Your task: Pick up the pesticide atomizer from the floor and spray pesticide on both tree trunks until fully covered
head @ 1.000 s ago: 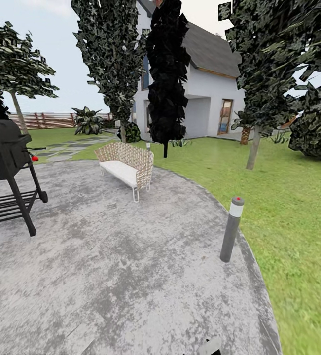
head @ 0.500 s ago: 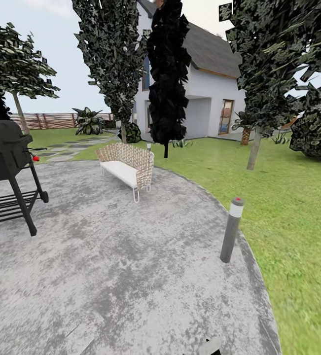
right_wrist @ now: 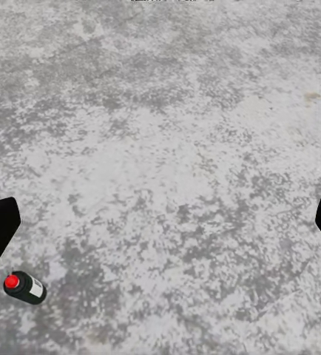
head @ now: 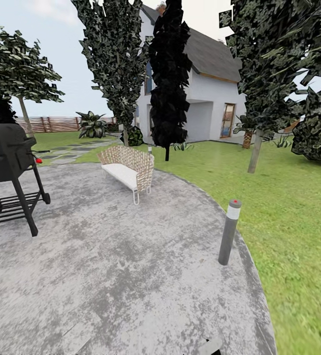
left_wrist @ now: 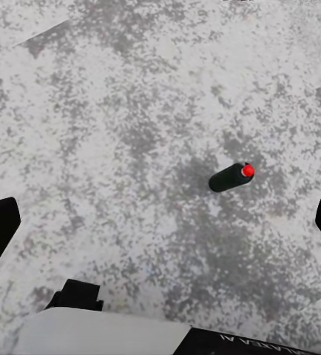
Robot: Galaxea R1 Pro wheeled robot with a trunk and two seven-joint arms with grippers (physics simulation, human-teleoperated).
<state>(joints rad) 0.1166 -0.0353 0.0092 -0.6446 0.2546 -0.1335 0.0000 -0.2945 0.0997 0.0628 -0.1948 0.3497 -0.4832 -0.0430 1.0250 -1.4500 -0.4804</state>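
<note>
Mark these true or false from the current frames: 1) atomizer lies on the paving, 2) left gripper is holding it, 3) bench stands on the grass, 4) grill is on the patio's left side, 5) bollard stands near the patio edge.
1) True. The atomizer lies on the grey paving, red dot at its end; it also shows in the right wrist view.
2) False. The left gripper is open, fingers wide apart, with the atomizer lying loose between them.
3) False. The bench stands on the paving, near the lawn.
4) True. The grill is at the left in the head view.
5) True. The bollard stands by the patio's edge.
</note>
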